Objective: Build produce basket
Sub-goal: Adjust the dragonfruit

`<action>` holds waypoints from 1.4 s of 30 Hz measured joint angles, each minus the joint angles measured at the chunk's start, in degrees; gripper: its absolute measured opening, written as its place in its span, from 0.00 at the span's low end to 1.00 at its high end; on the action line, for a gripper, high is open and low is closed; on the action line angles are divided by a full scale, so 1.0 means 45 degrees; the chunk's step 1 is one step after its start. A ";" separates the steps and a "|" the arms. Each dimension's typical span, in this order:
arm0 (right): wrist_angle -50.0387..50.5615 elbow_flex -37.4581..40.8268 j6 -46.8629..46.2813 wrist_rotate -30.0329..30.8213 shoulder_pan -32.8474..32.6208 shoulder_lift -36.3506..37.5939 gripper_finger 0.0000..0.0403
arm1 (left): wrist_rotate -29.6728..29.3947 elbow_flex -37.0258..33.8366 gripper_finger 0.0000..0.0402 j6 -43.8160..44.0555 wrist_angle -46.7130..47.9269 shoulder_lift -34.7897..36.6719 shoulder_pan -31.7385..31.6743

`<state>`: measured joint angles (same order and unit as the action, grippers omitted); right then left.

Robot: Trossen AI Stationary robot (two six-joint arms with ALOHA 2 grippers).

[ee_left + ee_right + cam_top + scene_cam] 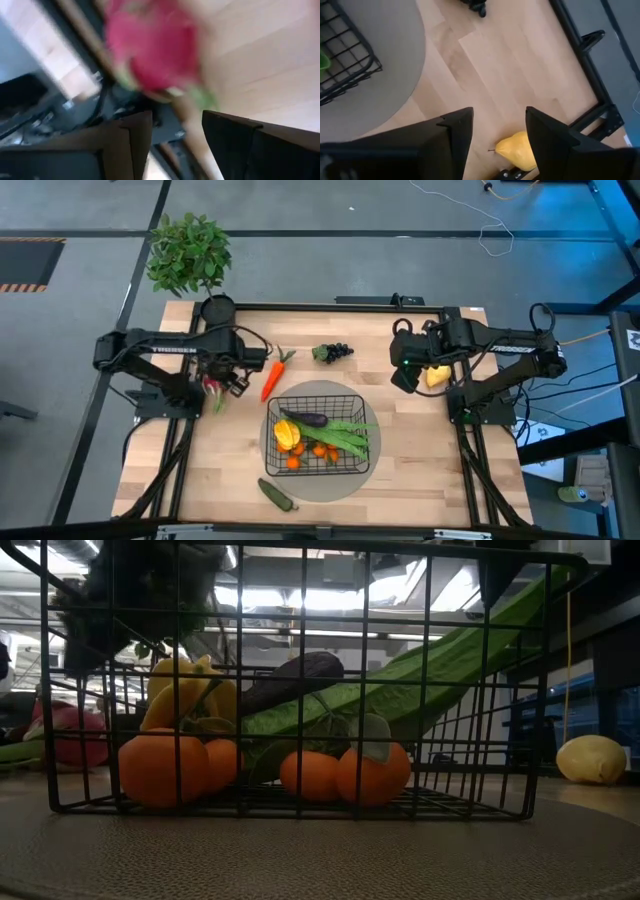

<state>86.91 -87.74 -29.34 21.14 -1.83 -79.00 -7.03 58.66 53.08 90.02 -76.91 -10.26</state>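
While the basket [318, 430] on its grey mat [283, 482] already holds several toys, the left gripper [222, 383] hovers open-jawed over the pink dragon fruit [212, 389], likely light, rigid, best pinched mid-body; the right gripper [410, 372], also open, hangs beside the pear [436, 376].

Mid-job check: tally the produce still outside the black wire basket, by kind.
Orange carrot: 1
Dark grape bunch: 1
Yellow pear: 1, by the right gripper
Pink dragon fruit: 1, by the left gripper
Green cucumber: 1
Total: 5
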 joint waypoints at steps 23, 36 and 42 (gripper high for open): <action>-0.0010 0.0000 -0.0030 0.0064 0.0000 0.0000 0.43 | 0.0372 -0.3272 0.41 0.0072 -0.2761 -0.0168 -0.0723; -0.0015 0.0000 -0.0033 0.0060 0.0000 0.0000 0.43 | 0.0091 -0.2664 0.40 -0.1990 -0.8163 -0.0854 -0.1529; -0.0010 0.0000 -0.0035 0.0060 0.0000 0.0000 0.43 | -0.0306 -0.1046 0.40 -0.3267 -0.8395 -0.0849 -0.1185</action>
<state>86.87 -87.74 -29.50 21.41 -1.83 -79.00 -8.41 53.95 38.38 52.24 -80.73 -15.59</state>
